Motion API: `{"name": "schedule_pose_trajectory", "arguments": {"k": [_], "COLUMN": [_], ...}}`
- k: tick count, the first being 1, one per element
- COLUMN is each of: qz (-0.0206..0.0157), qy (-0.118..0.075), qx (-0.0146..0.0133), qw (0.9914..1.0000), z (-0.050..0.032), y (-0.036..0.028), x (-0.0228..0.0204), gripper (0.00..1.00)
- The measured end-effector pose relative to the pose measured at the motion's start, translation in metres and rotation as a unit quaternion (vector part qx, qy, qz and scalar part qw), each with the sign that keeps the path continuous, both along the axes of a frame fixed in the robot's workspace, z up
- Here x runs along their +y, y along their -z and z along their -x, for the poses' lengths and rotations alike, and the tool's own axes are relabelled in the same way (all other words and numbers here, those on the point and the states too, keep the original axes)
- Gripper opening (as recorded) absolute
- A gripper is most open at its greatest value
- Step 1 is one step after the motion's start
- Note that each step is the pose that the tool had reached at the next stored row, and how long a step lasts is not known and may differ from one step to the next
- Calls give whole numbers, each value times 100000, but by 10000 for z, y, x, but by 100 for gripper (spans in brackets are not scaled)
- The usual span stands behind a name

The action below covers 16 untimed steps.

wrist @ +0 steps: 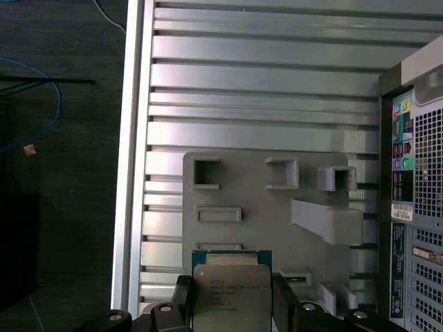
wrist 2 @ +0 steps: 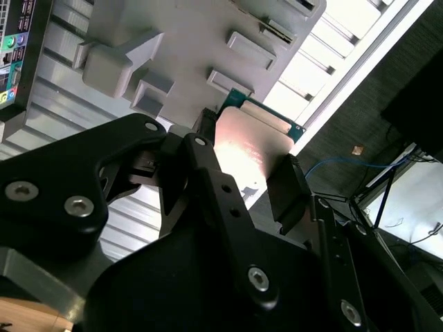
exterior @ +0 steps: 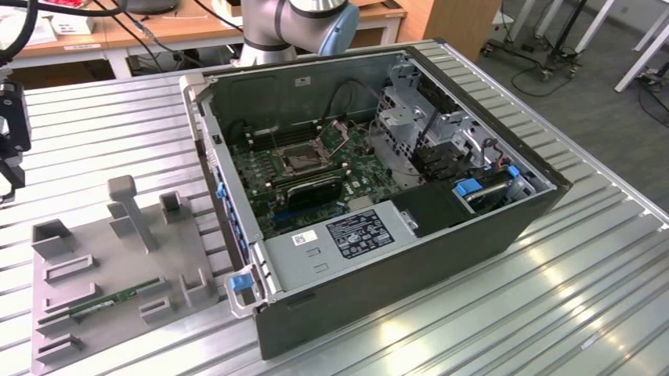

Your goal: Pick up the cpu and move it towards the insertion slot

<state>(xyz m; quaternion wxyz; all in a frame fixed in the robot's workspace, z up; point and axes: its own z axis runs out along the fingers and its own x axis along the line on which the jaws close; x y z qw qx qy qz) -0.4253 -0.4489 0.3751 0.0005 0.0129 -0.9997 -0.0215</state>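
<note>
The black gripper (wrist: 232, 303) is clamped on the silvery square cpu (wrist: 230, 294), held over the grey moulded fixture tray (wrist: 256, 207) on the ribbed metal tabletop (wrist: 263, 83). The open dark computer case (exterior: 418, 258) contains the silver-framed insertion slot (exterior: 298, 159), well apart.

The tabletop (exterior: 94, 141) is one of those ribbed aluminium slat jobs, shiny, with grooves running across it. Two things sit straight on it. An open desktop computer case (exterior: 418, 266) lies on its side, from the middle out towards 3 o'clock in the exterior view. Down at 8 o'clock, just beside the case, is a flat grey holder plate (exterior: 125, 270) with raised pockets and posts. The first wrist view has that plate (wrist: 256, 207) near the tabletop's edge.
</note>
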Motion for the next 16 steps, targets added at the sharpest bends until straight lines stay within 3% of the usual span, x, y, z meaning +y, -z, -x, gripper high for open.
{"name": "schedule_pose_trajectory", "arguments": {"k": [16], "qz": [-3], "qy": [2], "qx": [-3], "qw": [100000], "z": [-139], "y": [0], "x": [0], "gripper": [54]}}
